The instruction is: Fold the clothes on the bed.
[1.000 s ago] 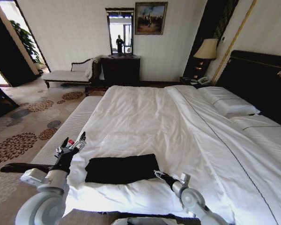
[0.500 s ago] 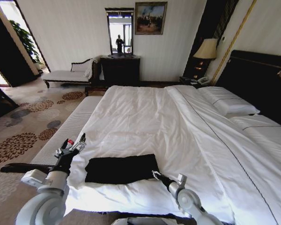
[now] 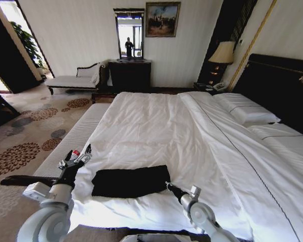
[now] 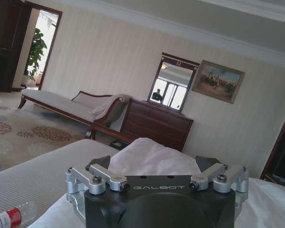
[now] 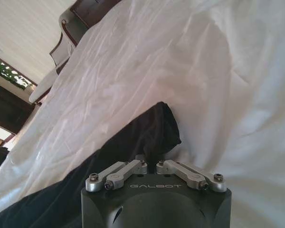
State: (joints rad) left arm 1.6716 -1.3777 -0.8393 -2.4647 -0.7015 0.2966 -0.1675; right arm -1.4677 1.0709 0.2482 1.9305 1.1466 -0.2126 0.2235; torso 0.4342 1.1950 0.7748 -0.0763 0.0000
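on the left, clear of the work: left gripper (image 3: pixel 77 157) raised beside the near corner of the bed (image 3: pixel 202 136), fingers spread open and empty, well apart from the clothes (image 3: pixel 130 181), which lie as a dark folded band on the white sheet near the foot edge. to the right, seemingly mid-fold or between folds: right gripper (image 3: pixel 167 186) just beside the band's right end, tips drawn together at the cloth; likely pinching that edge. closer in the right wrist view: bunched cloth end (image 5: pixel 154 130) just ahead of the tips.

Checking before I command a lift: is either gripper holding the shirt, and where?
Cannot be told for the right gripper at the shirt's corner; the left gripper holds nothing.
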